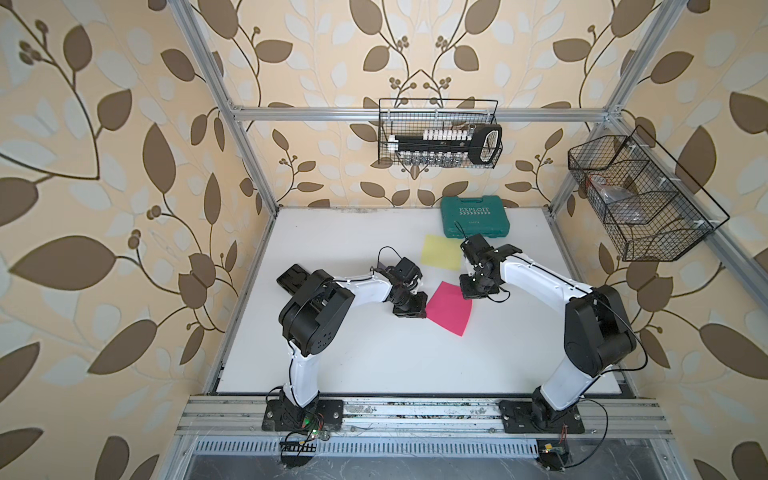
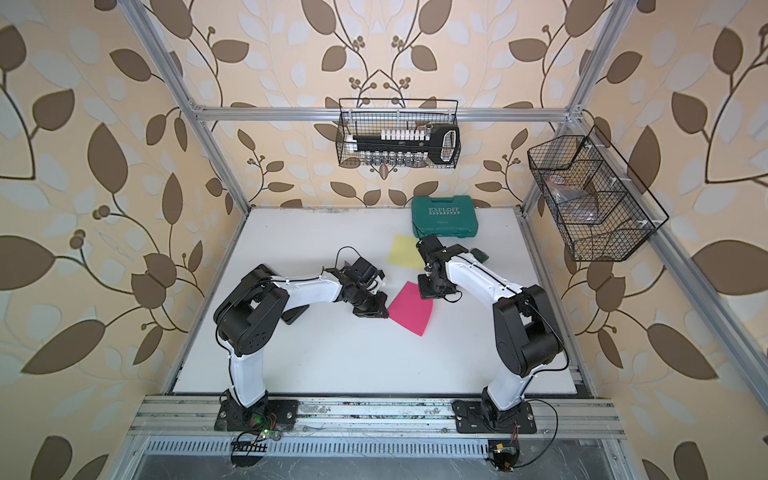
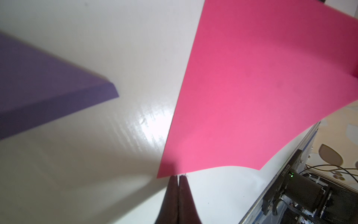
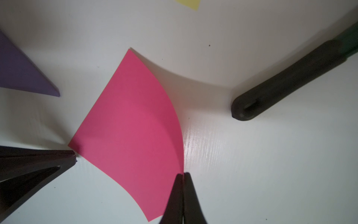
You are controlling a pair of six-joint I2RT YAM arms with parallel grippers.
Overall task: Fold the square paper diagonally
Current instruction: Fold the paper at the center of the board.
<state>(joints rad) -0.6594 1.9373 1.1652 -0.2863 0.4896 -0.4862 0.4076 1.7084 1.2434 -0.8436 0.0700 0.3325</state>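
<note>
Your pink square paper sheet [image 1: 451, 309] sits mid-frame on the white table [image 1: 353, 353], one corner curled up, pinched by your right gripper [image 4: 183, 174]; your left gripper [image 3: 179, 176] is clamped closed against another corner.

EXPLOIT, pale letters, on green case [image 1: 476, 224] lid

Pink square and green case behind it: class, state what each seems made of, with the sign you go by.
Pink square: thin matte paper, apparently; it bows upward without creasing. Green case: probably moulded hard plastic, judging by its rounded edges and slight sheen.
</note>
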